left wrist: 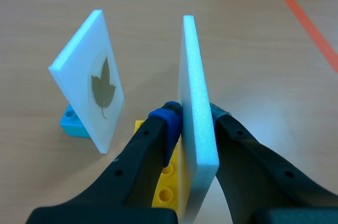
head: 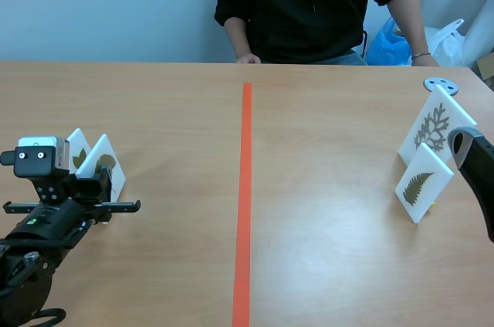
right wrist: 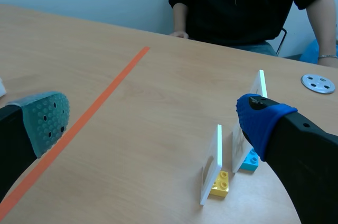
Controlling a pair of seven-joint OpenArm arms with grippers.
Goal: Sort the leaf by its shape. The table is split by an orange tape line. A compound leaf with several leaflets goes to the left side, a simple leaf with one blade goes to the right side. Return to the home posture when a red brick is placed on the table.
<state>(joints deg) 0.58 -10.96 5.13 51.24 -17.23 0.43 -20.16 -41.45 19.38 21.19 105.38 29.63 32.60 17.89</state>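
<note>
A: State of left hand (left wrist: 193, 115)?
B: Clamped on a leaf card (left wrist: 196, 76), upright on the surface (head: 154, 265), left of the tape line (head: 245, 188), yellow brick (left wrist: 169, 189) underneath.
A: And right hand (right wrist: 153, 121)?
B: Wide open, holding nothing, near two fern cards (head: 423, 183).

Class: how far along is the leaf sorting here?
Done: nothing visibly. The white fern-leaf card and white branched-leaf card stand right of the orange tape line. In hand: the left pincer is shut on a white foam card with a yellow brick base, left of it. Left: all four cards; no red brick shows.
</note>
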